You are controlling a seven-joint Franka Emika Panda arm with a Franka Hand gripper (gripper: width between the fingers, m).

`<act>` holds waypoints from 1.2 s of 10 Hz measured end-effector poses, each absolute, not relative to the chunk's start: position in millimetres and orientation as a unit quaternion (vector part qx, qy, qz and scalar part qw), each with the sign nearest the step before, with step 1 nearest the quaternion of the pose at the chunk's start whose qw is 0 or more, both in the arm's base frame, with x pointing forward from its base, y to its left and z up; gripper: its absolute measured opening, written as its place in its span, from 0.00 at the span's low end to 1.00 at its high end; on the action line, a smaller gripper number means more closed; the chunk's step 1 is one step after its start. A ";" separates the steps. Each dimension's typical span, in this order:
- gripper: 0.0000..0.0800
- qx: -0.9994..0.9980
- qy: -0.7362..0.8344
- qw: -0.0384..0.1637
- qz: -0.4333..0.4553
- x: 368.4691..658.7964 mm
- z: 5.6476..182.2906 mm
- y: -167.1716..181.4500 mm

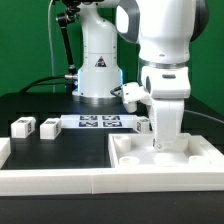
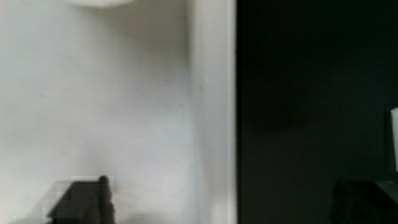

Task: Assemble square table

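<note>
The white square tabletop (image 1: 190, 152) lies on the black table at the exterior view's right. The arm reaches straight down onto the middle of its back edge, and the gripper (image 1: 160, 143) is mostly hidden there by the arm's own white body. In the wrist view the tabletop (image 2: 98, 110) fills one side and its raised rim (image 2: 214, 100) runs through the middle. The gripper (image 2: 222, 205) is open with nothing between its jaws. One dark fingertip (image 2: 80, 200) is over the white tabletop and the other (image 2: 365, 205) over the black table, so they straddle the rim. Two short white legs (image 1: 22, 126) (image 1: 49, 126) lie at the exterior view's left.
The marker board (image 1: 100, 122) lies flat between the legs and the tabletop. A long white border wall (image 1: 55, 178) runs along the near side. The robot's base (image 1: 97, 70) stands behind, with cables at its left.
</note>
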State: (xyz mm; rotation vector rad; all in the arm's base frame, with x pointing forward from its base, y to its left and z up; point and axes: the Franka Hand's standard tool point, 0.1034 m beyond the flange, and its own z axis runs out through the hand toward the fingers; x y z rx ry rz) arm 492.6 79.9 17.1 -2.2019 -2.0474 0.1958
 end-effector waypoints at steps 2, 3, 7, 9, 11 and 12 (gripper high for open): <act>0.81 -0.740 -0.668 0.052 0.058 497.5 31.7 83.6; 0.81 -0.763 -0.643 0.043 0.053 492.6 41.2 85.4; 0.81 -0.826 -0.559 0.028 0.058 462.8 58.9 100.6; 0.81 -0.828 -0.558 0.028 0.058 463.9 58.1 99.2; 0.81 -0.853 -0.518 0.026 0.058 463.9 57.9 99.4; 0.81 -0.889 -0.455 0.021 0.053 465.0 58.5 98.2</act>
